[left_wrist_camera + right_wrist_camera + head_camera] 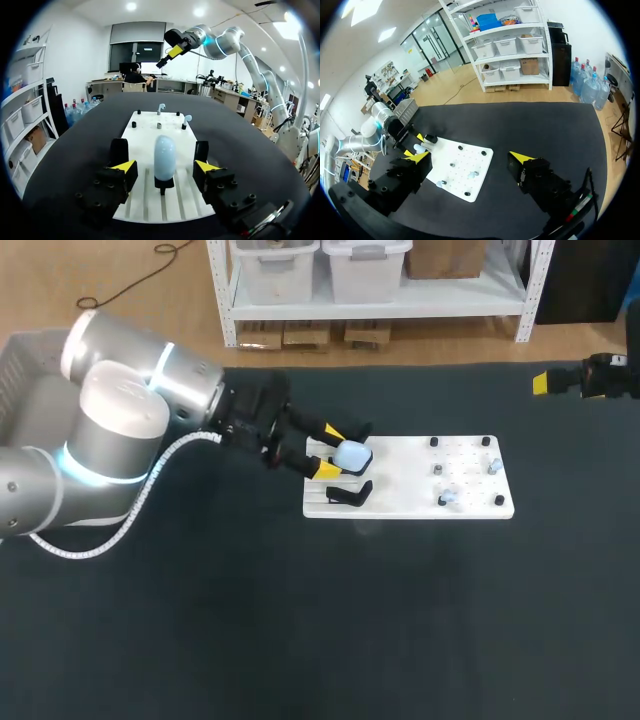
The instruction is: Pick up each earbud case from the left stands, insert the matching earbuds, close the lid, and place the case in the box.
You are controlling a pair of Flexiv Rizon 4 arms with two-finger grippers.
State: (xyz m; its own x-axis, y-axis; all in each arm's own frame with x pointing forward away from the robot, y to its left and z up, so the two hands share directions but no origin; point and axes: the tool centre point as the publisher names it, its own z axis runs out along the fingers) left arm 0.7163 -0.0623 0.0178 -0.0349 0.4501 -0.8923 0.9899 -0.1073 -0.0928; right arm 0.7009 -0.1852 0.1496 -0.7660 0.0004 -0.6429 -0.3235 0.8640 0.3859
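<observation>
Nearest: left gripper (165, 168), released, yellow tips either side of the pale blue earbud case (164, 156), clear gaps both sides, no contact; case upright on a small black stand (164, 183) at the near end of the white board (145, 127); second stand (350, 495) just beside it, bare.

Step in hand, by my read: first pick, grip not yet made. To do it well:
- check the case sits centred between the tips before closing; looks roughly centred from the wrist view
- close slowly and evenly, so neither finger tips it off the stand
- grip the body, below the lid seam if reachable; seam not visible from here
- lift straight up off the stand, no sideways drag

Further out: earbuds (186, 120) on pegs at the far end of the board, well apart from the case.

Farthest: right gripper (470, 157), released, carrying nothing, parked high near the far right edge of the worktop (300, 640); keep it there until the case is lifted clear. Grey crate (25, 390) off the worktop's left edge, likely the box.
</observation>
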